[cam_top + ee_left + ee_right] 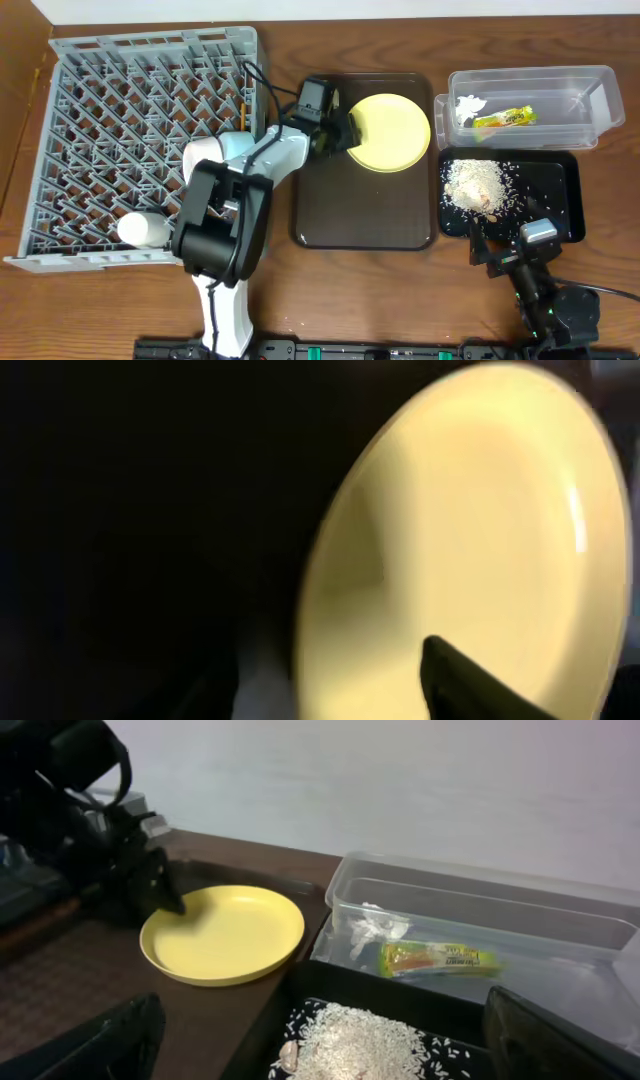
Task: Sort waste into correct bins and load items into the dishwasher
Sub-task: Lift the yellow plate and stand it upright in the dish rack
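Observation:
The yellow plate (pixel 395 130) (pixel 480 540) (pixel 225 935) lies on the dark brown serving tray (pixel 360 215). My left gripper (pixel 347 130) (pixel 350 660) (pixel 165 890) is at the plate's left rim, one finger on top and one outside, still open around it. The clear tub (pixel 580 85) (pixel 480 895) holds the snack wrapper (pixel 506 118) (pixel 438 960) and the white tissue (pixel 467 105) (pixel 378 927). Rice crumbs (pixel 475 185) (pixel 360 1040) lie in the black tray (pixel 565 195) (pixel 330 985). My right gripper (pixel 508 245) (pixel 330 1030) is open and empty at that tray's front edge.
The grey dish rack (pixel 100 120) fills the left of the table, with a white cup (pixel 143 229) on its side near its front edge. The bowls are in the rack, partly hidden by the left arm. The left arm reaches over the rack's right side.

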`<state>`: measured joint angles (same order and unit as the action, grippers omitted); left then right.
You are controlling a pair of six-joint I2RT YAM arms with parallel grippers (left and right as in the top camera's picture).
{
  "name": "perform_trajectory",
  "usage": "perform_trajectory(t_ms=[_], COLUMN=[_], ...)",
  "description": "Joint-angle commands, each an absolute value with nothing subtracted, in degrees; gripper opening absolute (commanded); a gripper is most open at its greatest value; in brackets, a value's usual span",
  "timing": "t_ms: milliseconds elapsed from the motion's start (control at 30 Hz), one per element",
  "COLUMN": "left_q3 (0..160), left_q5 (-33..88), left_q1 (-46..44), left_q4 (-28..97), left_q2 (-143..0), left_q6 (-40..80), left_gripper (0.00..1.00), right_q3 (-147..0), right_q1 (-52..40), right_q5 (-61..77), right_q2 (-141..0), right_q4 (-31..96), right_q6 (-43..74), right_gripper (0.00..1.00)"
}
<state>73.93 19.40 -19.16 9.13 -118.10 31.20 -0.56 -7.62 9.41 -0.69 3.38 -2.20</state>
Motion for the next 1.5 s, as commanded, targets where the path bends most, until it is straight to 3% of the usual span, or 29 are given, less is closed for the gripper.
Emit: perform_trajectory(t_ms=[0,200,367,533,700,900,1067,1233,1467], left_q3=[73.6,73.3,73.4,73.4,73.4,73.3,73.3,73.3,73.3], left_q5=[25.1,27.0,31.7,33.1,14.0,-10.7,-16.8,-28.4,-34.6], left_q1=[-19.0,-18.8,-16.8,-10.8,-2.6,11.7,16.5,16.8,16.8], left_q4=[8.7,8.9,8.9,14.8,31.2,37.1,34.4,29.0,24.1], left_q2=[-123.2,-124.4,-121.7,-107.4,-88.7,-75.7,-75.8,-78.0,-82.7], left_q6=[33.4,32.9,26.6,21.5,14.0,7.0,-0.3,-6.5,-13.7], left_gripper=[0.47,0.08,0.08,0.08,0.07,0.07,0.08,0.07,0.07], right_q3=[-0.3,-0.3,-0.3,-0.3,-0.3,-0.3,-0.3,-0.3,-0.3], right_q1=[-6.3,-6.3,-6.3,-6.3,-6.3,-6.3,-6.3,-6.3,-6.3], right_q5=[9.5,9.5,9.5,9.5,9.5,9.5,9.5,9.5,9.5], right_q2=[-0.4,-0.4,-0.4,-0.4,-0.4,-0.4,-0.4,-0.4,-0.4], right_q4=[3.4,3.4,3.4,3.4,3.4,3.4,3.4,3.4,3.4], right_q6=[-2.7,-2.7,-2.7,-2.7,-2.7,-2.7,-2.7,-2.7,-2.7], right_gripper=[0.99,0.99,0.99,0.99,0.99,0.99,0.99,0.99,0.99])
